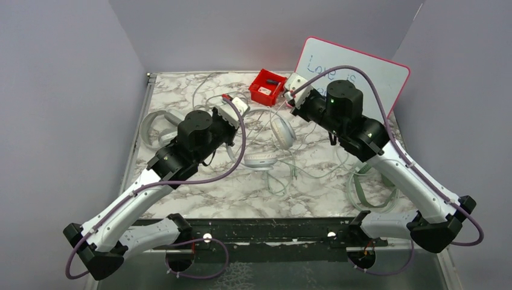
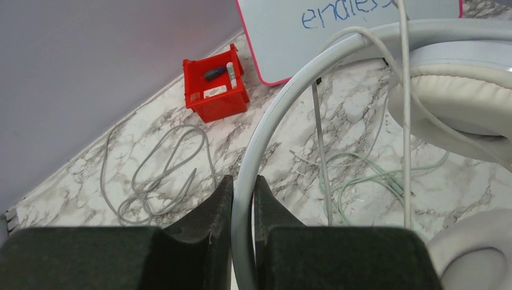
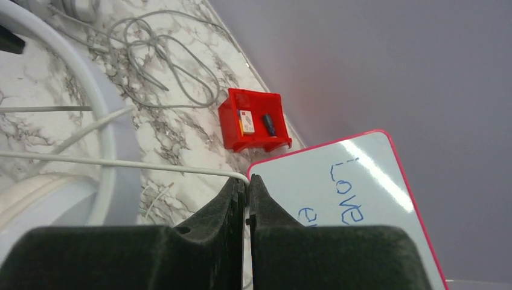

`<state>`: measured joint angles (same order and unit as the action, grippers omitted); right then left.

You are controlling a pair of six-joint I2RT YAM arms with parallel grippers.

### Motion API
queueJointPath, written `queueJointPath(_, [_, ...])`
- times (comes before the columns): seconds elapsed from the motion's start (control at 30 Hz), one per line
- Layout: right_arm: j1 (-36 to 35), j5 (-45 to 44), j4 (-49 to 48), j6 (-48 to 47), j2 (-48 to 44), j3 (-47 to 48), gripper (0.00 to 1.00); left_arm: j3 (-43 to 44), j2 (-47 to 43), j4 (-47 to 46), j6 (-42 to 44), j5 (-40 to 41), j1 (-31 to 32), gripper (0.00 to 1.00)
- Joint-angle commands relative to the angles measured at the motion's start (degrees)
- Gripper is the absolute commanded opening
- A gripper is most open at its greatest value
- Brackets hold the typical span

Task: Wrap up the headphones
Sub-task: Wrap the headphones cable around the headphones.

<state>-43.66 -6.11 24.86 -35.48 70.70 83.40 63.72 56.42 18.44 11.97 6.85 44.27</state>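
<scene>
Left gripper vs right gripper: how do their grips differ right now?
The left gripper clamps the white headphones' broad curved headband; the right gripper pinches only a thin white cable. The left gripper's jaws nearly meet on the band; the right gripper's stand slightly wider apart. The right gripper reaches further back, by the red plastic bin; the left gripper sits nearer the middle. Both are black and shut on something.

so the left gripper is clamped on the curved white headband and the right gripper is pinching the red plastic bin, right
No: the right gripper pinches the thin white cable, not the red plastic bin, as the right wrist view shows. The left gripper does clamp the white headband.
</scene>
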Motion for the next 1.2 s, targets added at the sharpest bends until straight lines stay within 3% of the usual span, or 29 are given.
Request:
queueJointPath(0.0, [5.44, 0.05, -11.30, 3.71, -1.67, -3.04, 0.12, -0.22, -3.04, 4.86, 0.25, -4.94, 0.14, 0.00])
queueJointPath(0.17, [7.71, 7.48, -12.74, 6.58, 0.30, -2.73, 0.01, 0.83, -2.49, 5.41, -0.26, -8.48, 0.15, 0.00])
queueJointPath(0.37, [9.65, 13.50, -12.96, 10.23, 2.96, -1.67, 0.01, 0.52, -3.10, 3.14, -2.10, -12.03, 0.11, 0.00])
queueJointPath(0.73, [18.59, 41.73, -15.14, 23.45, 6.66, -6.63, 0.02, 1.79, -7.72, -5.28, -9.66, -13.23, 0.11, 0.00])
queueJointPath(0.97, [18.70, 62.06, -28.49, 42.33, 13.31, -8.81, 0.00, 5.49, -5.17, -7.40, -22.05, -9.06, 0.11, 0.00])
queueJointPath(1.17, [18.62, 74.07, -41.67, 61.38, 20.38, -10.05, 0.01, 9.18, -2.19, -4.13, -36.87, -1.18, 0.11, 0.00])
